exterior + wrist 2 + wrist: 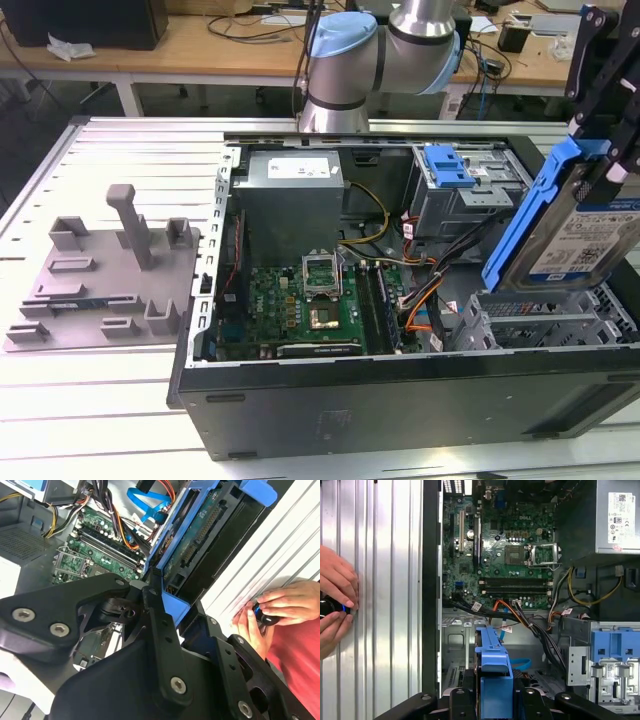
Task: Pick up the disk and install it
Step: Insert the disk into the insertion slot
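On the exterior view's left, a grey moulded tray (100, 275) is seen standing on the slatted metal surface (90, 410). At the centre, an open computer case (400, 400) is laid on its side, with its motherboard (300, 310) exposed. Toward the exterior view's right, the disk (590, 235) is held tilted in the air above the drive cage (540, 320) at the case's end, pinched near its upper end by the pincer (600, 140). In the first wrist view, the black fingers (465, 705) are pressed against either side of the disk's blue frame. A person's hands (335, 605) are seen over the surface beside the case, closed round a small dark object (327, 607).
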